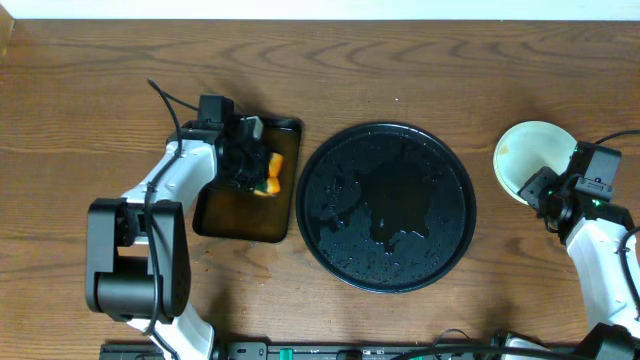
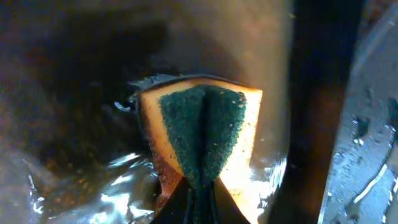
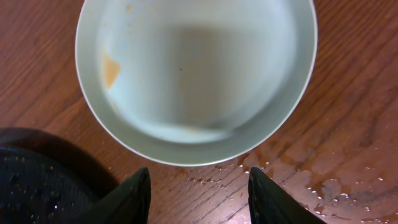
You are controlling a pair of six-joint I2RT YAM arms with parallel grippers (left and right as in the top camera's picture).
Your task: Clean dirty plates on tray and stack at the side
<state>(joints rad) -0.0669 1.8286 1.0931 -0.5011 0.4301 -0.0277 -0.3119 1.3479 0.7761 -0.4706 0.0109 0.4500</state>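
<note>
The large round black tray (image 1: 440,170) lies wet and bare of plates in the middle of the table. A pale plate (image 1: 530,152) sits on the wood at the far right; in the right wrist view it (image 3: 199,74) looks mint-white with a small orange-brown smear on its left inner wall. I cannot tell whether other plates lie under it. My right gripper (image 1: 546,190) (image 3: 199,190) is open and empty just in front of the plate's rim, not touching it. My left gripper (image 1: 258,172) (image 2: 200,199) is shut on a folded yellow-and-green sponge (image 2: 202,130) over the small rectangular tray.
A dark rectangular tray (image 1: 235,215) with brownish liquid lies left of the black tray. Water drops spot the wood (image 3: 323,180) near the plate. The black tray's edge (image 3: 31,180) shows at lower left in the right wrist view.
</note>
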